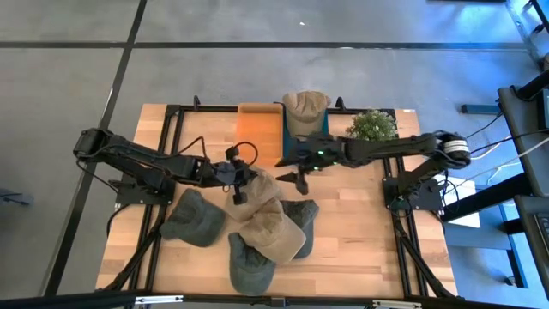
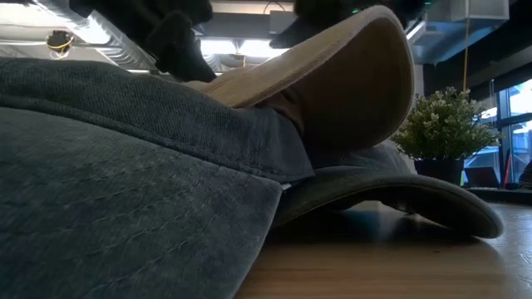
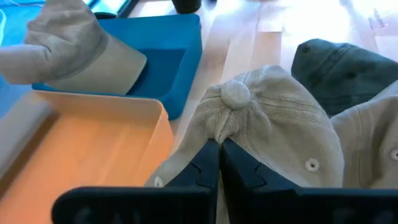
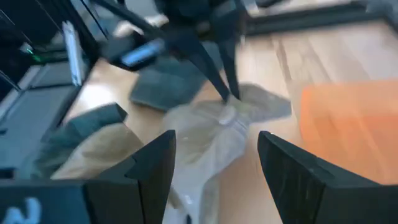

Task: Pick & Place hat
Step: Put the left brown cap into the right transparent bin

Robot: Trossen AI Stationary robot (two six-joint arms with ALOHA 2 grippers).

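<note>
At mid-frame on the desk (image 1: 360, 240), the left gripper (image 1: 238, 196) pinches a tan hat (image 3: 261, 124); the right gripper (image 1: 302, 178) hovers spread wide. No writing is legible.

One hat (image 1: 306, 107) lies in the bin (image 1: 292, 144), others (image 1: 262, 225) piled on the table (image 1: 360, 240).

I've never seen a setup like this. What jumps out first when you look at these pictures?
A heap of caps in tan and dark green sprawls across the near half of the wooden table. The left gripper is shut on the tan cap at the heap's far edge, beside the orange tray, while the right gripper hangs open just above. One more tan cap already sits in the blue tray, next to a small potted plant.
</note>
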